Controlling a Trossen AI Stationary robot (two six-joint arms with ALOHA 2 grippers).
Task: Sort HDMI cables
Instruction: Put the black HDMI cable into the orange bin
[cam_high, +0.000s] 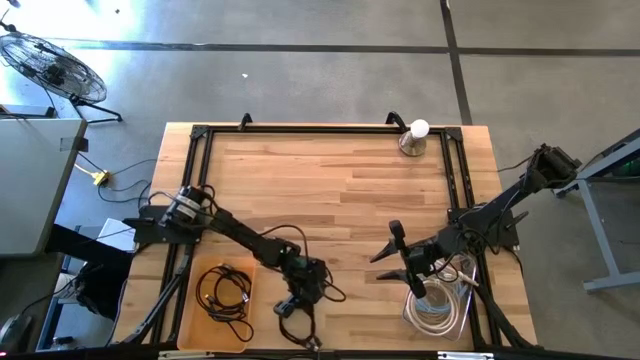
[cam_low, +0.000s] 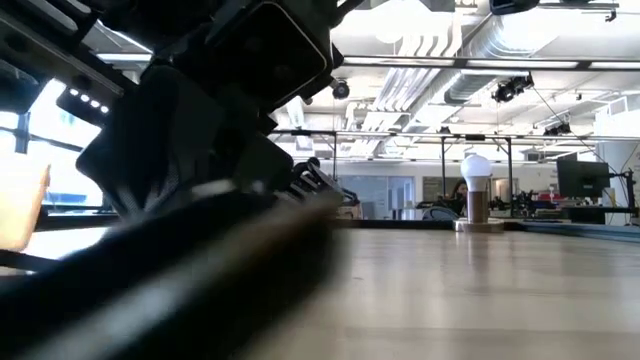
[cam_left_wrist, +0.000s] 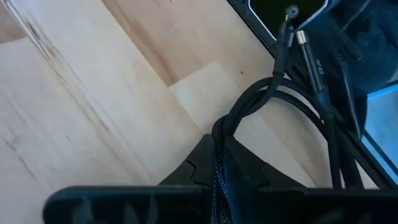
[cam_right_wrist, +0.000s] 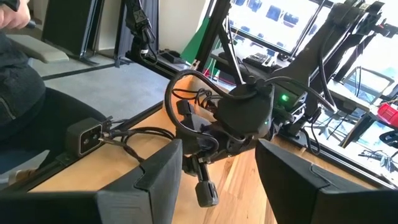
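Carefully now: your left gripper (cam_high: 293, 305) is clamped on a black HDMI cable (cam_left_wrist: 261, 99) whose loose loops trail beyond its fingers near the desk (cam_high: 330, 180) edge, so they may snag the frame when lifted.

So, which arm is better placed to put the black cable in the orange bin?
The left. The left gripper is shut on a black cable right beside the orange bin. The right gripper is open and empty, near the clear bin of white cables.
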